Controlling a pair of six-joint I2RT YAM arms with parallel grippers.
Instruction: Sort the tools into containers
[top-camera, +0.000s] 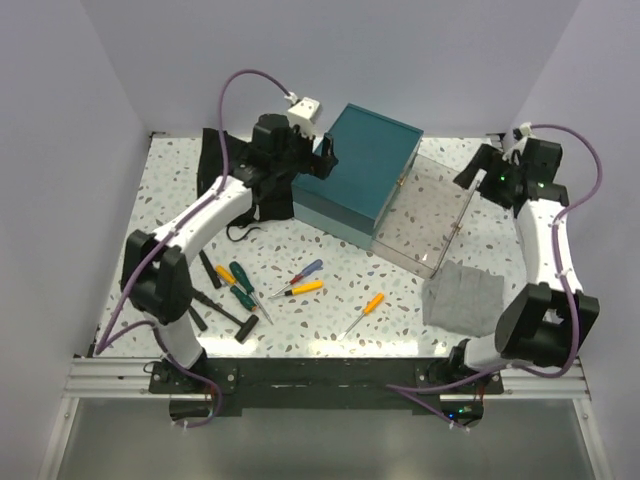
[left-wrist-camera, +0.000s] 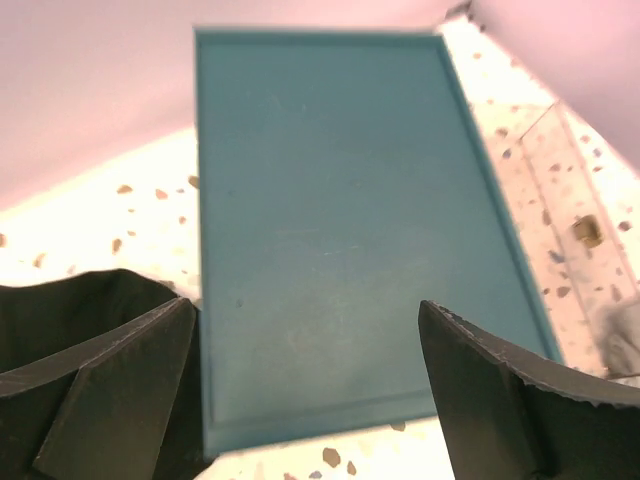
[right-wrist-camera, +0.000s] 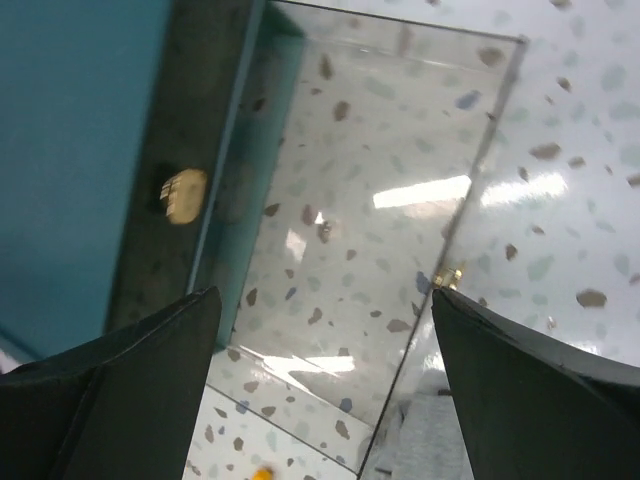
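- Tools (top-camera: 270, 290) — all loose on the table (top-camera: 310, 338), in its near half; none in a container yet. The main cluster sits near left, close to the left arm's base.
- Left gripper (top-camera: 322, 160): fingers spread wide, nothing between them. It hovers at the left edge of the case (top-camera: 365, 165). The wrist view shows the flat lid below, which looks shut.
- Right gripper (top-camera: 470, 178): also spread and empty, over the far end of the clear box (top-camera: 425, 215). The box lies just beside the case at its 3 o'clock.
- Key relation: the cluster lies at about 7 o'clock from the left gripper, well apart. From the right gripper it is at about 8 o'clock and farther off, so the left arm is nearer.
- Lone orange screwdriver (top-camera: 365, 312): apart from the cluster, at its 3 o'clock. It is at 6 o'clock from the left gripper and 7 o'clock from the right — about equally reachable.
- Axes:
  - lone screwdriver runs 1–7, handle at 1;
  - blue-red screwdriver (top-camera: 305, 270) and second orange one (top-camera: 305, 288) run 2–8, handles at 2;
  - green pair (top-camera: 243, 285) runs 11–5;
  - hammer (top-camera: 232, 318) runs roughly 10–4.
- Judgement: any pick needs the wrist turned so the fingers close across the chosen shaft, not along it.
- Bag (top-camera: 213, 165) is at 9 o'clock from the left gripper, by the back wall.
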